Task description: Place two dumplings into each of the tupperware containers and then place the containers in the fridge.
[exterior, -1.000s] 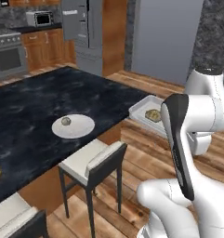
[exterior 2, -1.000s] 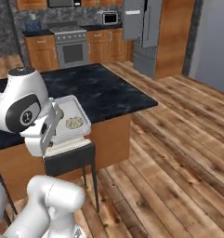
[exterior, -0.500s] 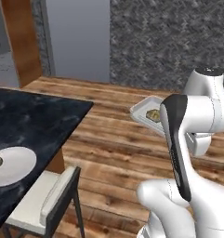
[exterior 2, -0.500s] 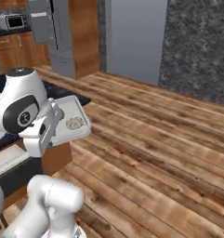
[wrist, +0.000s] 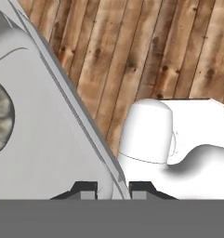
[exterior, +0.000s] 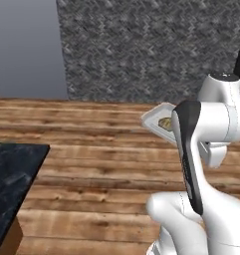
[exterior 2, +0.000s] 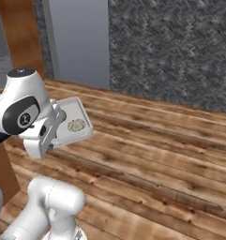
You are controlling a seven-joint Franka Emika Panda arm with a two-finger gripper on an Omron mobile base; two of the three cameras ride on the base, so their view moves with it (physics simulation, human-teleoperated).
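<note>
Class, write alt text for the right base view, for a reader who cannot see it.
A white robot arm holds a shallow white tray with a dumpling in it, above a wooden floor. Behind stand a dark stone wall and a grey panel.

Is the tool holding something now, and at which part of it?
Yes. The tool is shut on the rim of a white tupperware container, at its edge. A dumpling lies inside.
</note>
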